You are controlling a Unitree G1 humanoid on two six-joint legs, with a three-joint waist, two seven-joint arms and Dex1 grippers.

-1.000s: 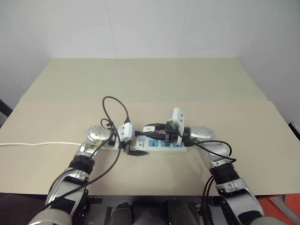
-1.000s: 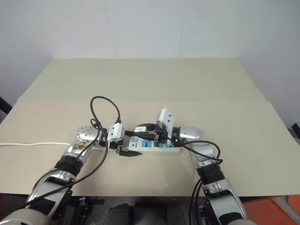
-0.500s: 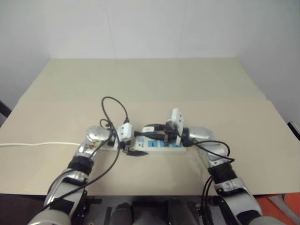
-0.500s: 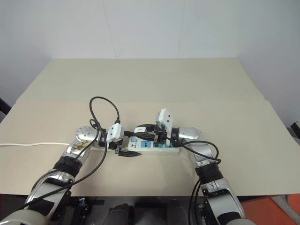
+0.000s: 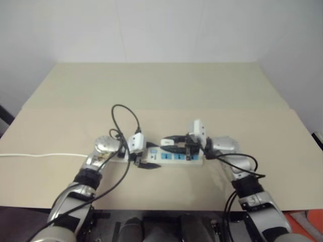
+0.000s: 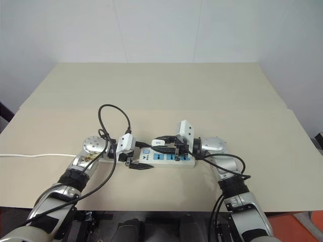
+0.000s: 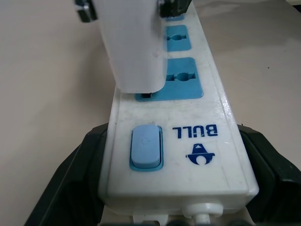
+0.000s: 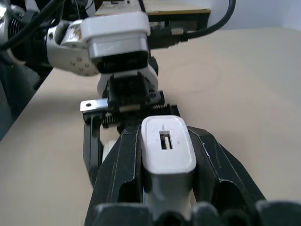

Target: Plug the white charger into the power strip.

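On power strip (image 7: 207, 94) beside blue switch (image 7: 146, 146): "BULL" logo.

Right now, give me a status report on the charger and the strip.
Left gripper shut on power strip, switch end. Right gripper shut on white charger, at the first blue socket; seating unclear. Nothing in the way.
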